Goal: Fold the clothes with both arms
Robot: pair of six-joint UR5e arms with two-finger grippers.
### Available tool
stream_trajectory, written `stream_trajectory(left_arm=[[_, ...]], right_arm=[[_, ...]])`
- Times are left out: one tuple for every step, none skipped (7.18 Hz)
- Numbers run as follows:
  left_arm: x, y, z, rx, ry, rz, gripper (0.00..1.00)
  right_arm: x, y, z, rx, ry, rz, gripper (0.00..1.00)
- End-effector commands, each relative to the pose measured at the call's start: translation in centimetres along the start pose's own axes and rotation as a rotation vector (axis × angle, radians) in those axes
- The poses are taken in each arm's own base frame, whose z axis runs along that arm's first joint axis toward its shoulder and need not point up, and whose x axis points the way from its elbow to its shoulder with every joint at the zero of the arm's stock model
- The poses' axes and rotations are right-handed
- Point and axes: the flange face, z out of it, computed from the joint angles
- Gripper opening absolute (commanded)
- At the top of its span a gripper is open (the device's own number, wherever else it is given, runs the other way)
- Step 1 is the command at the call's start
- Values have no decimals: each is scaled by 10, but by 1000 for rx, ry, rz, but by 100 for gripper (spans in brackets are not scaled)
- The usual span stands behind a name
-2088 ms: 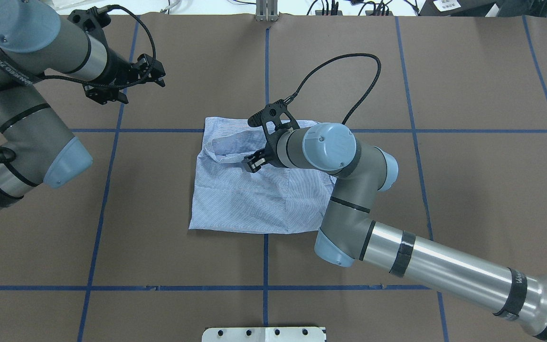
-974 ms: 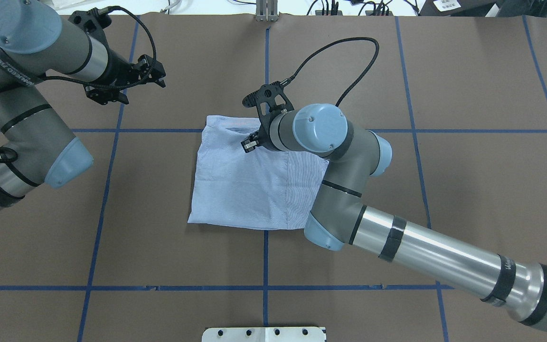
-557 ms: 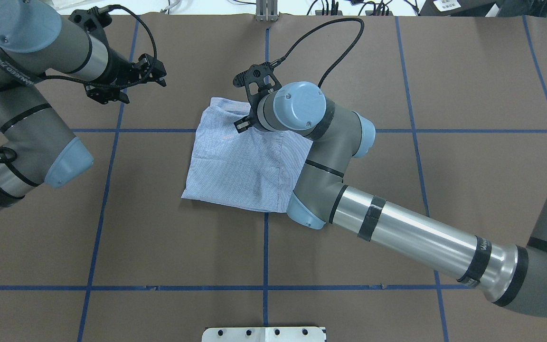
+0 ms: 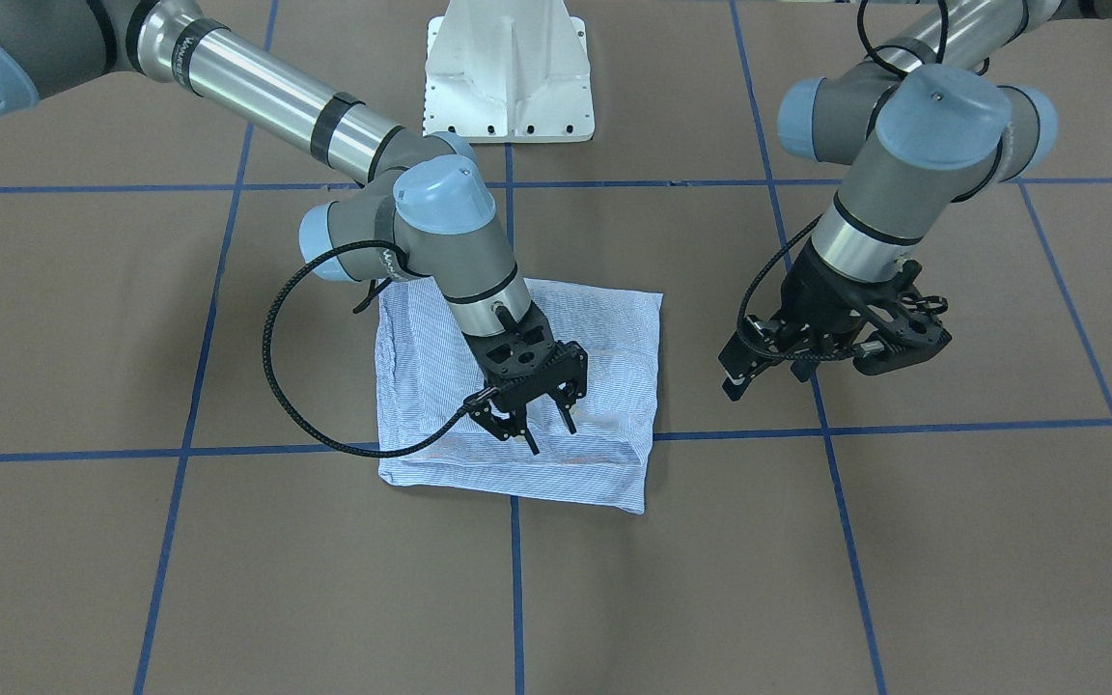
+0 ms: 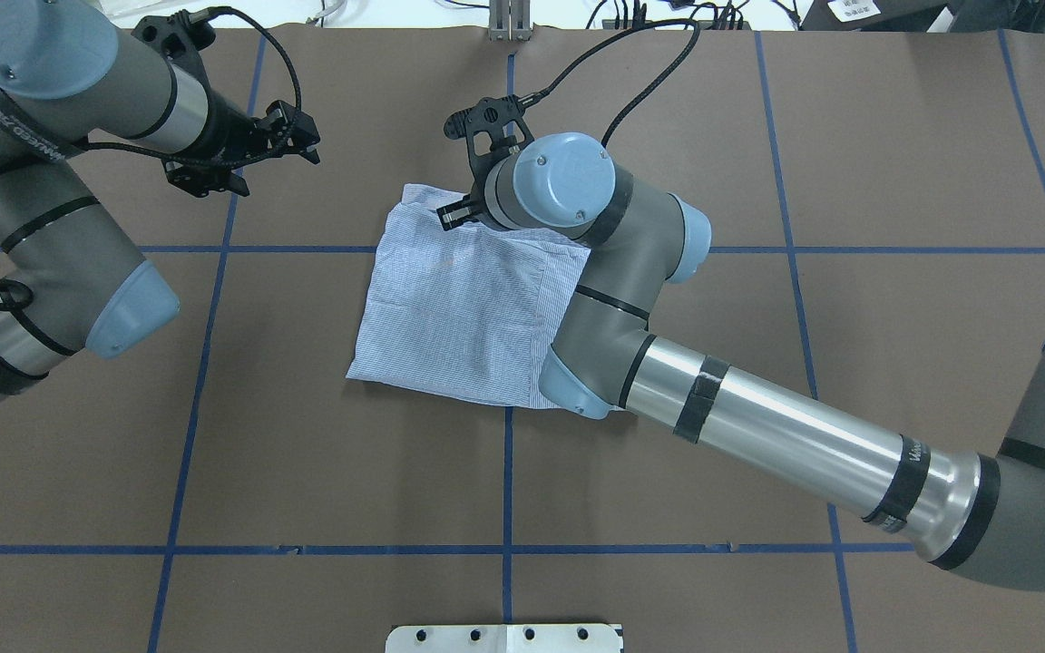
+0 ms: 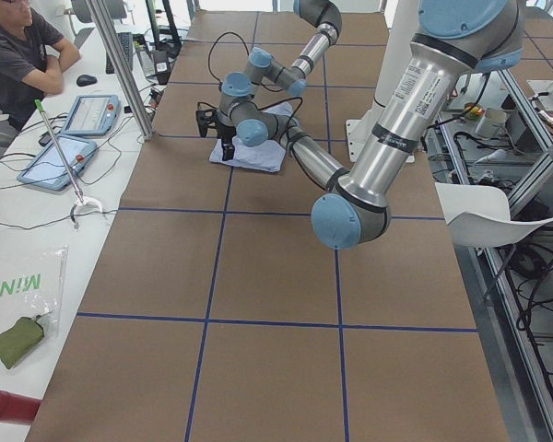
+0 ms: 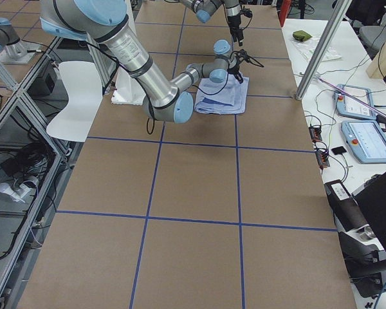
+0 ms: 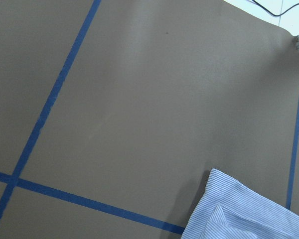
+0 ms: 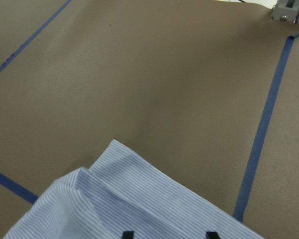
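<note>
One light blue, finely striped shirt (image 5: 459,308), folded to a rough rectangle, lies mid-table on brown paper-covered table (image 5: 305,472) with a blue tape grid. Two grey metal arms, two black grippers. Right gripper (image 4: 548,434): fingers spread, tips over the shirt's far edge, nothing pinched. Left gripper (image 5: 279,174): spread, empty, well apart from the shirt. White lettering on the left arm's black strap (image 5: 22,134) is illegible.

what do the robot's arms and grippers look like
The left arm and right arm are grey jointed tubes with round light blue joint caps, shiny silver sections and black bands, some with white lettering. The left gripper and right gripper are black, skeletal and two-fingered. A black braided cable loops out near each wrist.
</note>
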Motion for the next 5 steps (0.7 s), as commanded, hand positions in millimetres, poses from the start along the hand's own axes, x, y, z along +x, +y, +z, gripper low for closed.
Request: stream_trajectory(left_arm=[[-1, -3, -3, 7, 4, 29, 99], [-9, -22, -14, 32, -4, 103, 99], [-20, -45, -32, 48, -1, 170, 99], [-59, -72, -49, 45, -21, 225, 99], [-102, -91, -66, 61, -55, 331, 99]], right_arm=[[30, -42, -39, -93, 7, 64, 99], [88, -62, -95, -191, 7, 139, 99], [165, -41, -161, -243, 21, 192, 99], [226, -9, -209, -258, 70, 167, 99], [277, 6, -243, -310, 151, 105, 99]])
